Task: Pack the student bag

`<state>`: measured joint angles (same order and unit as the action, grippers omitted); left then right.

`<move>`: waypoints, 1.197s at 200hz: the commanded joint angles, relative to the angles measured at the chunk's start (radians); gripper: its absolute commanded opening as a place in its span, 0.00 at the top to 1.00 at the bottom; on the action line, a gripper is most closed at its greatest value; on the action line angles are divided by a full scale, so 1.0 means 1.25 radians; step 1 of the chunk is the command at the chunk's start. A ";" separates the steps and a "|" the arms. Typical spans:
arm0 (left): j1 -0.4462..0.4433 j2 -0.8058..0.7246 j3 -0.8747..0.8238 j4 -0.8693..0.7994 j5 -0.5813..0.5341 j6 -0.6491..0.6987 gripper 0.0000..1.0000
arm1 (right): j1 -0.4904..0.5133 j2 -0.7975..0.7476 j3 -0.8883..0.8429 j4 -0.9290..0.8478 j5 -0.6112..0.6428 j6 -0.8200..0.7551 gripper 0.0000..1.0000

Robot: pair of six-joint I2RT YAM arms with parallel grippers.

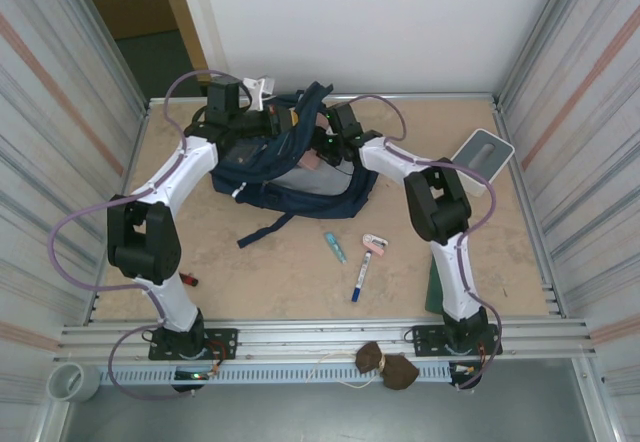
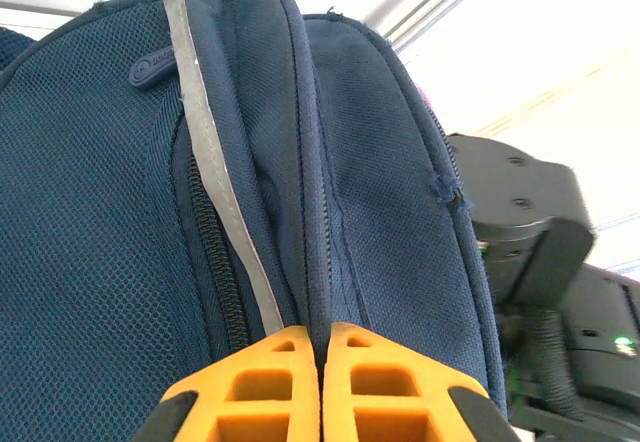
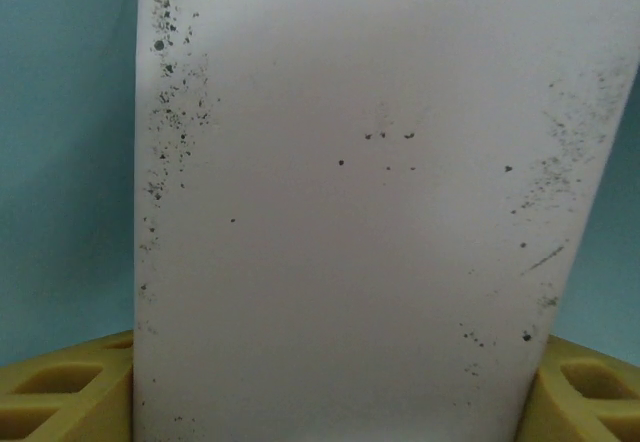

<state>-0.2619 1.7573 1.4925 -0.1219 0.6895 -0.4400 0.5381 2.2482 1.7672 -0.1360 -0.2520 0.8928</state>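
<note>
The student bag [image 1: 290, 187], a large navy-blue backpack, lies at the back middle of the table with its top lifted. My left gripper [image 1: 272, 122] is shut on a fold of its fabric beside the zipper. In the left wrist view the orange fingers [image 2: 275, 382] pinch that fold of the student bag [image 2: 100, 212], next to a pale stripe. My right gripper [image 1: 320, 154] reaches into the bag's opening from the right. Its jaws are closed on a flat white speckled slab [image 3: 350, 212], which stands wide between the yellow fingers [image 3: 60, 387]; the slab [image 1: 309, 161] looks pale pink from above.
In front of the bag lie a teal tube [image 1: 335, 247], a small pink-and-white item [image 1: 374, 242] and a blue marker [image 1: 359, 280]. A white and grey box [image 1: 482, 157] sits at the right, a dark green thing [image 1: 436, 287] by the right arm. Corrugated walls close both sides.
</note>
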 commanded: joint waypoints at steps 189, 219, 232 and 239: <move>0.013 -0.023 -0.001 0.125 0.003 -0.020 1.00 | -0.010 -0.034 0.042 -0.034 -0.145 -0.110 0.46; 0.013 -0.024 -0.011 0.124 -0.007 -0.011 1.00 | -0.058 -0.227 -0.157 -0.038 -0.113 -0.163 0.29; 0.013 -0.024 -0.018 0.125 -0.006 -0.009 1.00 | -0.081 -0.310 -0.232 -0.092 -0.074 -0.197 0.25; 0.013 -0.025 -0.025 0.127 -0.004 -0.007 1.00 | -0.094 -0.353 -0.271 -0.129 -0.043 -0.218 0.22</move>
<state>-0.2543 1.7580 1.4742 -0.0639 0.6796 -0.4686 0.4747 2.0151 1.5375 -0.1963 -0.3878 0.7334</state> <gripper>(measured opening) 0.073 0.743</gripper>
